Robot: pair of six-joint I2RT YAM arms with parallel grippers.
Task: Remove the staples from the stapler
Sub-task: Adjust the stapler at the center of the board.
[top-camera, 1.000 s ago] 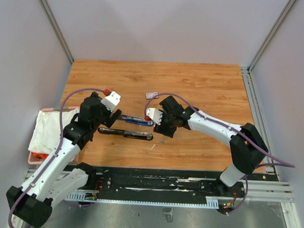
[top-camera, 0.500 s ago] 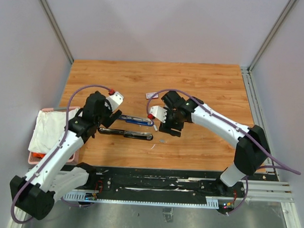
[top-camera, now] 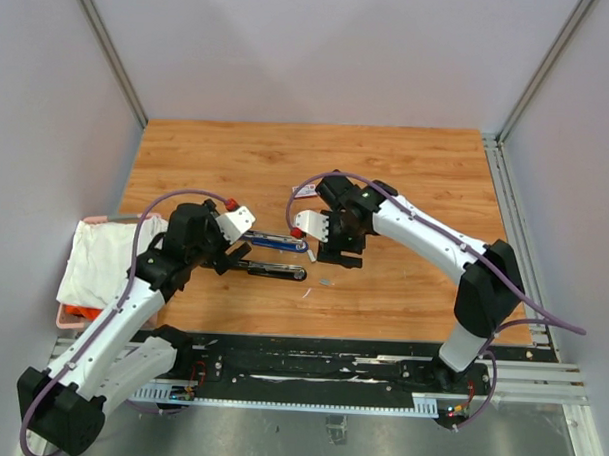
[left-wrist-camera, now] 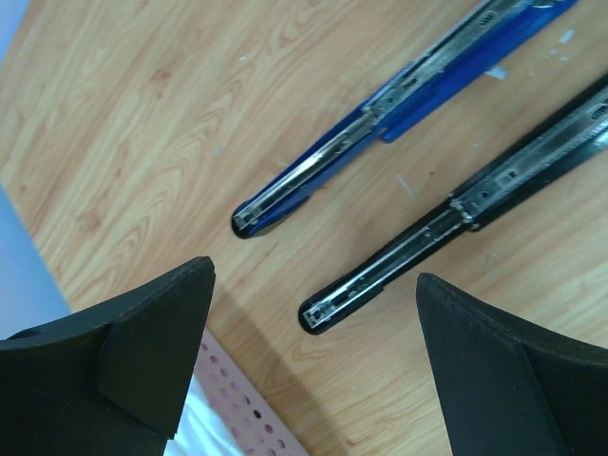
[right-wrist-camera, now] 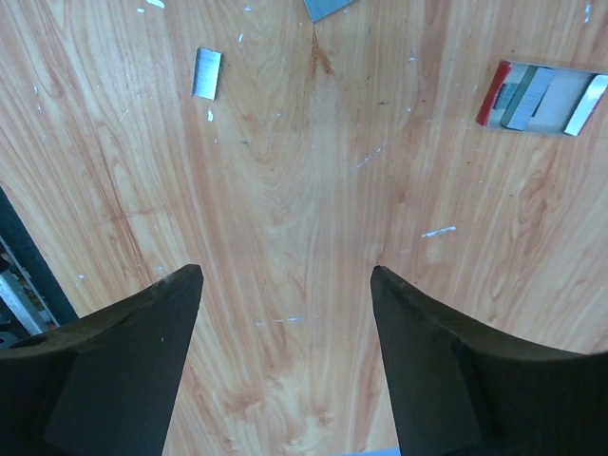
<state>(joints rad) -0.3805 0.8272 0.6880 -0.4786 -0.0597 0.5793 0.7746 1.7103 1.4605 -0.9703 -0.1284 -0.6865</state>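
Two staplers lie opened out on the wooden table, the blue stapler [top-camera: 280,243] behind the black stapler [top-camera: 270,271]. In the left wrist view the blue stapler [left-wrist-camera: 399,95] and the black stapler [left-wrist-camera: 456,209] show their metal magazine channels facing up. My left gripper [top-camera: 225,257] [left-wrist-camera: 313,275] is open and empty, well above the staplers' left ends. My right gripper [top-camera: 341,253] [right-wrist-camera: 285,271] is open and empty over bare wood, right of the staplers. A short silvery staple strip [right-wrist-camera: 206,73] [top-camera: 326,283] lies loose on the table.
A small red-and-white box [right-wrist-camera: 541,97] [top-camera: 305,190] lies behind the right gripper. A pink perforated basket [left-wrist-camera: 242,418] with a white cloth [top-camera: 98,256] sits at the table's left edge. Tiny loose staple bits [right-wrist-camera: 438,231] are scattered on the wood. Grey walls enclose the table.
My left gripper has swung right and nearer, down towards the staplers' left ends. My right gripper has shifted slightly right and its wrist has turned. The staplers have not moved.
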